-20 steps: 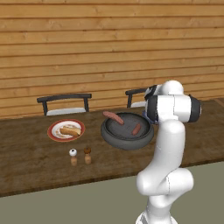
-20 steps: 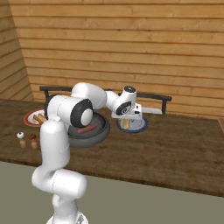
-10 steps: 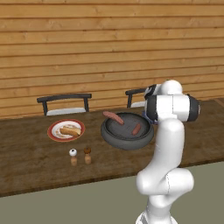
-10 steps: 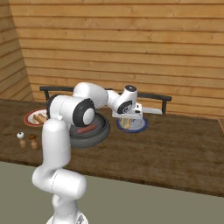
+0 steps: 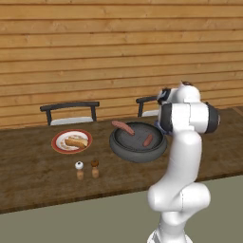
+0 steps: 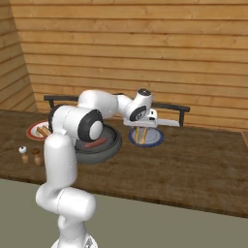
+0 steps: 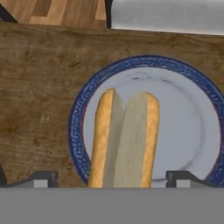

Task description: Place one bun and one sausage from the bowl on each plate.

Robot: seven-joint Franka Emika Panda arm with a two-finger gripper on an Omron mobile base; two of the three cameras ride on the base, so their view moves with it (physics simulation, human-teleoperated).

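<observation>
We count one dark grey bowl and two sausages: one inside the bowl, one lying across its rim. We count two plates: a red-rimmed plate and a blue-rimmed plate. We count two buns, one on the red-rimmed plate and one split bun on the blue-rimmed plate. We count two small shakers and two chairs.

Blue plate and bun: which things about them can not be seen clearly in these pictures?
- Whether the pincer grips the bun: the hand view's bottom edge cuts off the near end.
- Blue plate in the right base view: the hand covers part of it.
- Bowl: the arm hides much.
</observation>
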